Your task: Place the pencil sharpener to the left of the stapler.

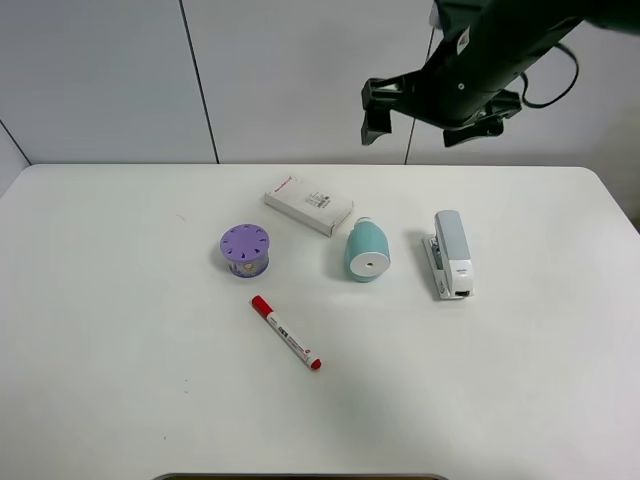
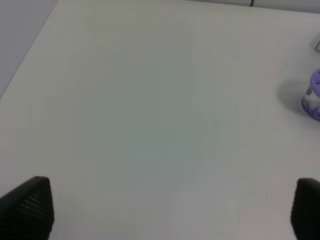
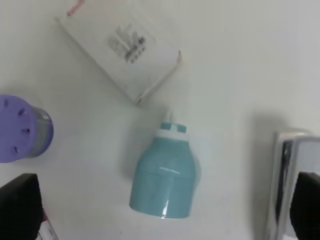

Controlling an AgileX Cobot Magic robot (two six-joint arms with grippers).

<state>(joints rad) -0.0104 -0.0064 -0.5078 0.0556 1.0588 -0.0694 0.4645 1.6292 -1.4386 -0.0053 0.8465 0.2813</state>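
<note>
The teal pencil sharpener (image 1: 366, 252) lies on its side on the white table (image 1: 120, 300), white face toward the front edge. It is a short gap left of the silver-grey stapler (image 1: 452, 254). My right gripper (image 1: 430, 118) hangs open high above both, holding nothing. In the right wrist view the sharpener (image 3: 165, 180) lies between the spread fingers of the right gripper (image 3: 162, 210), with the stapler (image 3: 290, 185) beside one finger. My left gripper (image 2: 167, 215) is open over bare table and does not show in the exterior view.
A purple round holed container (image 1: 245, 249) stands left of the sharpener, and shows at the frame edge as the purple container (image 2: 314, 95). A flat white box (image 1: 308, 203) lies behind the sharpener. A red-capped marker (image 1: 286, 333) lies diagonally nearer the front.
</note>
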